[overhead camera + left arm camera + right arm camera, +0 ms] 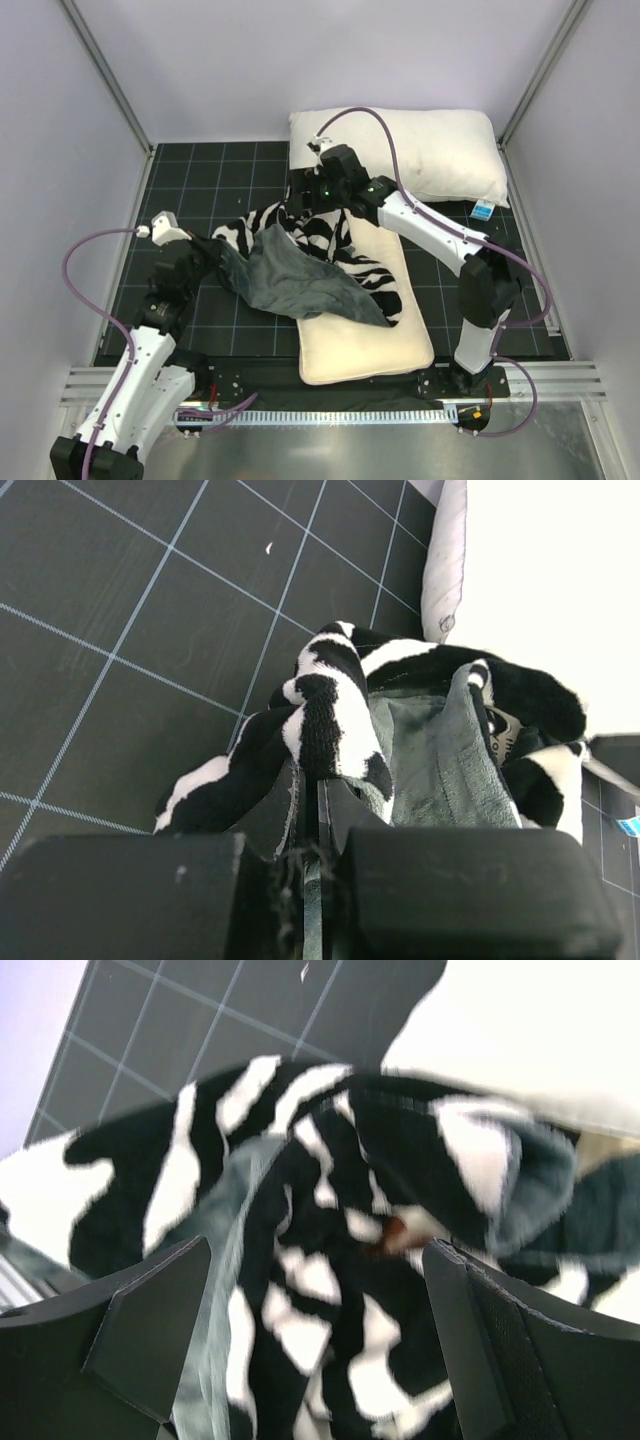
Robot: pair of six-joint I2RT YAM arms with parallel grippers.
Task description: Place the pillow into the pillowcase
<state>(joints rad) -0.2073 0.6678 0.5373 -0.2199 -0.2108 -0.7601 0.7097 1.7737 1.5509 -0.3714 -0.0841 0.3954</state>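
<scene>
Left gripper [312, 815] is squeezed shut on a bunched fold of the pillowcase [300, 270], out at its left edge, well above the mat [200, 160]. I think the pinch has both layers, zebra and grey, and if so, pulling won't open the mouth, it'll just drag the whole thing sideways. Can't tell where the mouth actually is in this heap.

The case is draped in a crumpled pile across the far half of the pillow [365, 345]. The pillow lies flat mid-mat with its near end bare, and none of it looks to be inside yet.

Right gripper [318, 1260] has its jaws spread wide and holds nothing, hanging right over the zebra folds at the far end. If it closes there it could easily grab a thick wad, or catch the pillow underneath too. The white pillow [430, 150] is just behind that arm and could get bumped on a lift.
</scene>
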